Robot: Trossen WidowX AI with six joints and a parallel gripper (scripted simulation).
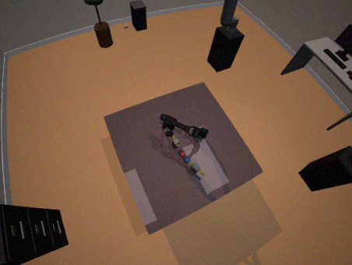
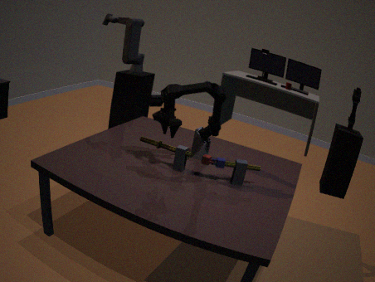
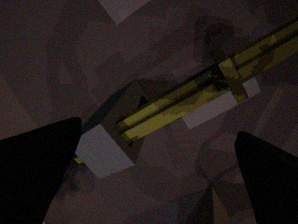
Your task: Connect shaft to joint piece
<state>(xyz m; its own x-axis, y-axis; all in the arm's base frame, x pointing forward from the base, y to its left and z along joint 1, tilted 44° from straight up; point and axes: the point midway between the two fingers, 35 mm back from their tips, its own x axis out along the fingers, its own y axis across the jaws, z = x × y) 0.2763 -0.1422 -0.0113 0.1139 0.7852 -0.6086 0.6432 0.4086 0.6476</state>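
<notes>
1. A dark purplish-brown table (image 1: pixel 132 136) (image 2: pixel 124 182) (image 3: pixel 30 75) with a darker edge and legs stands on an orange floor (image 1: pixel 58 117) (image 2: pixel 21 128), its top spreading below the fingers (image 2: pixel 174 128).
2. A grey block (image 1: pixel 176 143) (image 2: pixel 180 158) (image 3: pixel 105 150) stands upright on it, near the fingers and lower than them.
3. A second upright grey block (image 1: pixel 196 167) (image 2: pixel 239 172) stands on it, farther from the fingers, beyond the first.
4. Shadows cross the top around both blocks.
</notes>
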